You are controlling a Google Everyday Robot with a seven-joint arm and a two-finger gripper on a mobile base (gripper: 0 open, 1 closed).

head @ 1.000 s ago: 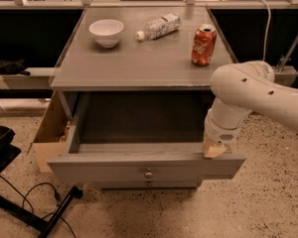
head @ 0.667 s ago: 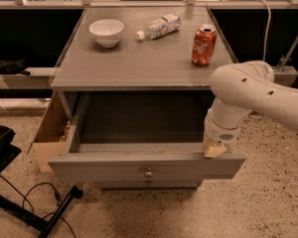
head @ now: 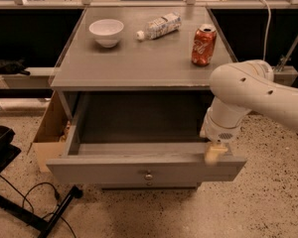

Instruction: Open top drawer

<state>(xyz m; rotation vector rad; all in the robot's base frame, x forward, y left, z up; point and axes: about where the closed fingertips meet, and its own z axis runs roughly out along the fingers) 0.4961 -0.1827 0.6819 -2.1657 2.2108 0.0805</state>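
The top drawer (head: pixel 139 168) is pulled far out from under the grey cabinet top (head: pixel 139 63). Its wide flat grey front carries one small round metal knob (head: pixel 148 176), and its deep grey box looks empty inside. My gripper (head: pixel 213 152) hangs from the white arm (head: pixel 253 93) at the drawer's front right corner, its pale tip resting at the top edge of the drawer front. The other drawers are hidden below the open one.
On the cabinet top stand a white bowl (head: pixel 106 31), a plastic bottle lying on its side (head: pixel 159 26) and a red soda can (head: pixel 203 44). A cardboard box (head: pixel 50 133) sits left of the cabinet. A black stand and cables (head: pixel 20 202) lie on the speckled floor at lower left.
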